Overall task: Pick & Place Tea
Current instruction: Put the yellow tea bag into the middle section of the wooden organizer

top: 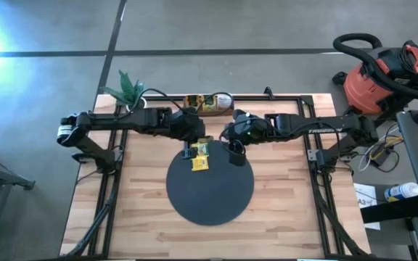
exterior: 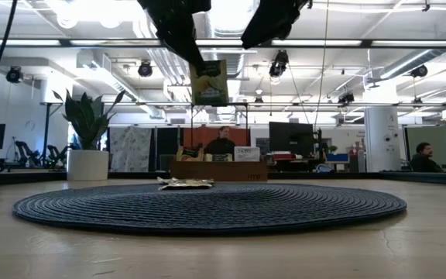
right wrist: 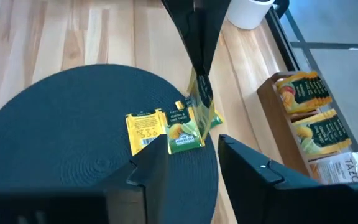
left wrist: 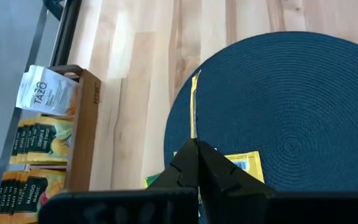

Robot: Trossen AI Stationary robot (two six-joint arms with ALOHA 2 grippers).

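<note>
My left gripper (top: 194, 143) hangs above the far edge of the black round mat (top: 216, 199), shut on one tea packet (exterior: 209, 83) with a green and yellow face. Two or three more tea packets lie flat on the mat's far part: a yellow one (right wrist: 143, 130) and a green one (right wrist: 185, 135). My right gripper (right wrist: 191, 155) hovers open just right of the left one, above the mat, with nothing between its fingers. The brown wooden tray (top: 209, 104) with more packets stands at the table's far edge. My left gripper pinches the packet's upper edge (exterior: 202, 65) between its two fingers, which slant down from the table's left. The packet hangs upright below the fingertips (right wrist: 197, 59), clear of the mat and of the packets lying on it. The left wrist view shows it edge-on (left wrist: 194, 106).
A potted plant (top: 129, 90) stands at the table's far left corner. A red shop vacuum (top: 383, 72) sits on the floor beyond the right edge. The mat's near half (exterior: 285, 205) is bare. People sit in the room behind the table.
</note>
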